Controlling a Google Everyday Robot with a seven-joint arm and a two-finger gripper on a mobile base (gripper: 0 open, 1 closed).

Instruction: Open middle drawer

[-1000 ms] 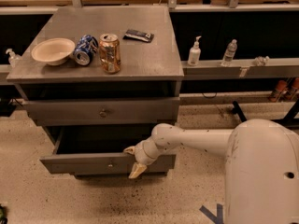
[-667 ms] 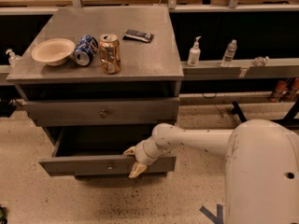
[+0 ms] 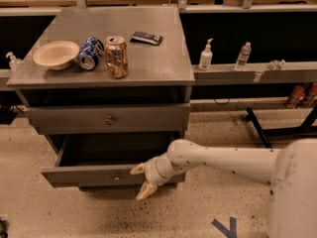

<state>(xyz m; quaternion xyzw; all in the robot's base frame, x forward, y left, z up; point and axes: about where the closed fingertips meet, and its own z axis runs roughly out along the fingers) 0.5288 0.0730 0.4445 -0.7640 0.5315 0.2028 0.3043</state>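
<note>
grey desk (image 3: 163, 66) carries a bowl (image 3: 55, 54), two cans and a dark packet (image 3: 146, 37). middle drawer (image 3: 84, 175) stands pulled out, below the taller drawer front (image 3: 148, 118). gripper (image 3: 142, 180) sits at the middle drawer front's right part, right of its knob (image 3: 117, 177). fingers (image 3: 146, 191) are spread wide, one above and one below, clamping nothing.

The arm (image 3: 223, 160) is stretched leftward in view from the base (image 3: 297, 192); the gripper (image 3: 139, 183) is held low, fingers (image 3: 143, 192) spread apart
</note>
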